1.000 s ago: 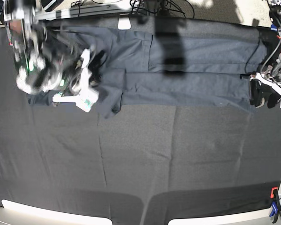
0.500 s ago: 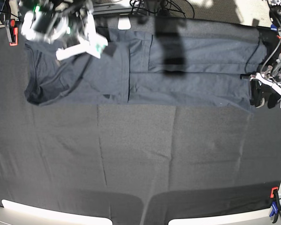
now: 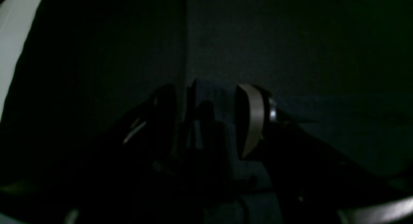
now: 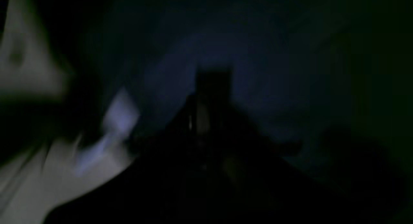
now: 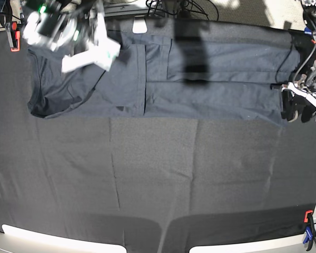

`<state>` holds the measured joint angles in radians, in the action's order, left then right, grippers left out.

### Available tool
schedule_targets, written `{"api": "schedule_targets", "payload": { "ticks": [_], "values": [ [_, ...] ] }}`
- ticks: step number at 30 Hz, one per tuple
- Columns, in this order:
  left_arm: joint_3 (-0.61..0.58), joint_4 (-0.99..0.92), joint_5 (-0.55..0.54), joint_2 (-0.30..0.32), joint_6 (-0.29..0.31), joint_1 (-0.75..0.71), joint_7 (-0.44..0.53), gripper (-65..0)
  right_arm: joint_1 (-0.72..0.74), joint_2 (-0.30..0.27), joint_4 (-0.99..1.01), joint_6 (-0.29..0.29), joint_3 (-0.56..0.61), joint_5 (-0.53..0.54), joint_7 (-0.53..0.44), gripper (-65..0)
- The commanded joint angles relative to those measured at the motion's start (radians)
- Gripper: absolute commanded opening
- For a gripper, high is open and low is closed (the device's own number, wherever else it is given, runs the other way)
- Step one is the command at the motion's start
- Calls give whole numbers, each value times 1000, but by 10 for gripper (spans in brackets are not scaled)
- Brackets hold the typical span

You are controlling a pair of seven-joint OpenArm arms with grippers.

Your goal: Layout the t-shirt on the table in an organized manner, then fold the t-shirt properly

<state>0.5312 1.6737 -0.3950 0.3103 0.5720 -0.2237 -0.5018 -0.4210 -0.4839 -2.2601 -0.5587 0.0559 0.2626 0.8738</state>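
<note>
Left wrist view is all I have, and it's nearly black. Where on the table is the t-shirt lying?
Observer: The t-shirt lies spread in a long band along the far edge of the table.
Operator: Where is the right gripper?
Observer: The right gripper is over the shirt's end on the base view's left.
Operator: And my own gripper?
Observer: The left gripper sits at the shirt's opposite end, by the base view's right edge.

L end effector [image 5: 297, 108] agape, R end effector [image 5: 102, 50] clamped
</note>
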Motion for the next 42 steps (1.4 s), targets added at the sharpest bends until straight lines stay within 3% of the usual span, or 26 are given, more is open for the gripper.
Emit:
{"api": "schedule_targets", "payload": {
  "ticks": [1,9,16,21,25,28,31,34,39,42],
  "values": [
    [6,18,-14,14,-5,8,23,-373,26,-6,5,13,-5,4,-9,-650],
    [6,19,-14,14,-5,8,19,-373,238,58,250,13,-5,2,47,-650],
    [6,18,-14,14,-5,8,16,-373,324,54,370,12,-4,2,150,-650],
    [6,18,-14,14,-5,7,15,-373,310,-3,370,3,-5,-42,264,-650],
    [6,18,-14,14,-5,8,15,-373,249,-84,370,6,-44,-77,267,-650],
    [6,18,-14,14,-5,8,17,-373,212,-109,370,6,-130,-66,266,-650],
    [6,18,-14,14,-5,8,17,-373,208,-109,370,5,-213,21,264,-650],
    [6,18,-14,14,-5,8,16,-373,211,-109,368,6,-277,123,200,-650],
    [6,18,-14,14,-5,8,16,-373,211,-108,339,-6,-343,407,137,-650],
    [6,19,-14,14,-5,8,17,-373,211,-91,321,-58,-344,430,112,-650]
  ]
}}
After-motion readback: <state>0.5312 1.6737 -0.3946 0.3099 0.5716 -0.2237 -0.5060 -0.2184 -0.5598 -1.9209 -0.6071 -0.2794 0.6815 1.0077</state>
